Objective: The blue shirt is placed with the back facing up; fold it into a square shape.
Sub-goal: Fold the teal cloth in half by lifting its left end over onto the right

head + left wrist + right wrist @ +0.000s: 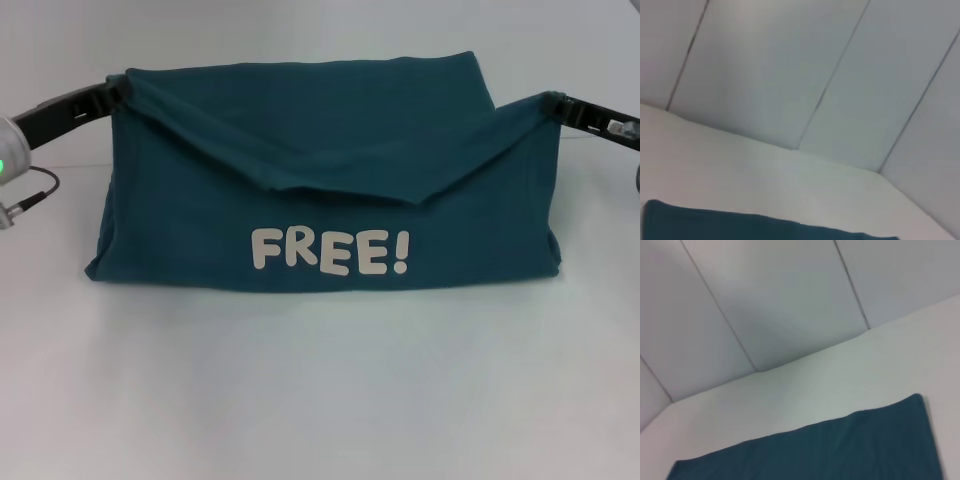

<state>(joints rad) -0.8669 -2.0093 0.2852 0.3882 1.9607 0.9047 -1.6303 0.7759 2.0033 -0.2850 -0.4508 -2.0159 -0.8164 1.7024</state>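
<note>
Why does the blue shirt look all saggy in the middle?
The blue shirt hangs by two corners, one held by the left gripper and one by the right gripper. Between them its top edge droops into a V and the white lettering faces forward. It looks mid-fold; nothing seems torn.

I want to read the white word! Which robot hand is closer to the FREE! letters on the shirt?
Roughly a tie; neither is clearly closer. The left gripper holds the blue shirt at its upper left corner, the right gripper at its upper right. The FREE! lettering sits low, about midway between them.
</note>
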